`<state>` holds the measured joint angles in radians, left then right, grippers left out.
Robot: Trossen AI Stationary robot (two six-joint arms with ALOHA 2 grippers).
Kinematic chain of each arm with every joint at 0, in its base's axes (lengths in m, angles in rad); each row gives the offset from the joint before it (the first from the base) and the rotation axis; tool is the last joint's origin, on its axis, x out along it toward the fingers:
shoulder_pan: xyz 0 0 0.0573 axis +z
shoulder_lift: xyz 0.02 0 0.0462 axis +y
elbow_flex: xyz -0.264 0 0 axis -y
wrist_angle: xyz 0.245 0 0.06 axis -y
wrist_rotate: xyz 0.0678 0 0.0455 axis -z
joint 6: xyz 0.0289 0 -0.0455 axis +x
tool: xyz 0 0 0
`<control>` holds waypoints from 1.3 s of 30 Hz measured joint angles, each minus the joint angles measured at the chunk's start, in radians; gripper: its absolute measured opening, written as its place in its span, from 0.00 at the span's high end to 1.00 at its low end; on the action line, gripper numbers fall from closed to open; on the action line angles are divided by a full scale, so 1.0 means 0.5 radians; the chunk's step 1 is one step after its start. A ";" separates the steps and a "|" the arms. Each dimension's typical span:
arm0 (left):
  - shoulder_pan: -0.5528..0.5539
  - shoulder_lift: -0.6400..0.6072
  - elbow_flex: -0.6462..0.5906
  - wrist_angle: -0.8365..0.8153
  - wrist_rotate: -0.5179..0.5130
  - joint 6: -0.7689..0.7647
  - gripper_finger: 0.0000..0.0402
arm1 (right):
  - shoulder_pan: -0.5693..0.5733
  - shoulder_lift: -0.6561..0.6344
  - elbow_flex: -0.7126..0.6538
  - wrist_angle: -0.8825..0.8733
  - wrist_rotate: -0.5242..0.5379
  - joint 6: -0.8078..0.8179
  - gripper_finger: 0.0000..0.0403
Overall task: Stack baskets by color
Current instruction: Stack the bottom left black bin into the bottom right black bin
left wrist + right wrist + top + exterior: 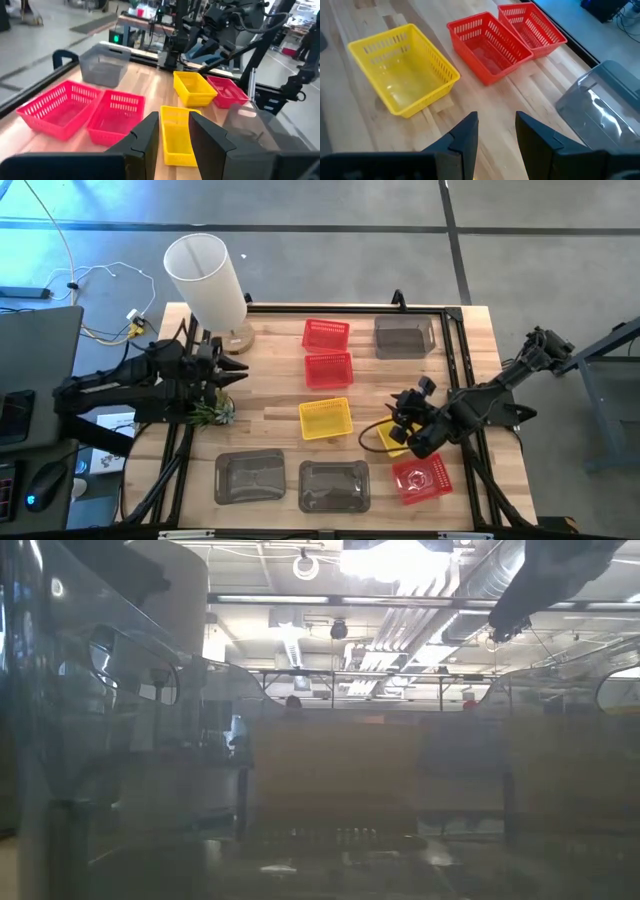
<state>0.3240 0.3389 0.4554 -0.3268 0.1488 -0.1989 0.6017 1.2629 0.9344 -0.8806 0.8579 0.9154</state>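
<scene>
- Honestly nothing looks stacked yet; the baskets all sit singly on the desk [275, 395]
- reds: far red basket [326, 334] and second red basket [329, 369] sit just beside each other at the back; the near red basket [422, 478] is off by the front right corner
- greys: back grey basket [405, 336] sits up by the far edge; the front-left grey basket [250, 478] and front-middle grey basket [334, 485] sit side by side along the front edge
- yellows: I only spot two; the centre yellow basket [325, 419] in the middle, and the right yellow basket [388, 440] partly hidden under the right arm
- right gripper [405, 418] hangs over that right yellow basket, fingers apart with nothing I can see between them; my guess is the left arm's pick of the front-left grey basket is the step in hand
- left gripper [238, 373] is moving by the foot of the white lamp shade [205, 275], fingers parted too, holding nothing
- next move, I reckon: drop down so one finger goes inside the rim and one outside, pinch the wall, lift clear, then carry it over to another grey basket; it needs to line up squarely to nest, and the near red basket sits close enough to bump
</scene>
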 joint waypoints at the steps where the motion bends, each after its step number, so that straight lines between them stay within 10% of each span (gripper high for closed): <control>1: -0.014 0.044 0.046 -0.042 -0.001 -0.013 0.77 | -0.009 0.000 0.000 0.001 -0.001 0.000 0.70; 17: -0.540 0.905 0.876 -0.697 -0.014 -0.134 0.77 | -0.027 0.000 -0.001 0.061 -0.048 0.000 0.70; 39: -1.516 1.560 1.024 -0.788 -0.388 -0.909 0.77 | -0.025 0.000 -0.001 0.058 -0.203 -0.084 0.70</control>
<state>-0.4341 1.1187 0.9672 -0.7209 -0.0451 -0.6536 0.5892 1.2629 0.9340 -0.8516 0.7565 0.8735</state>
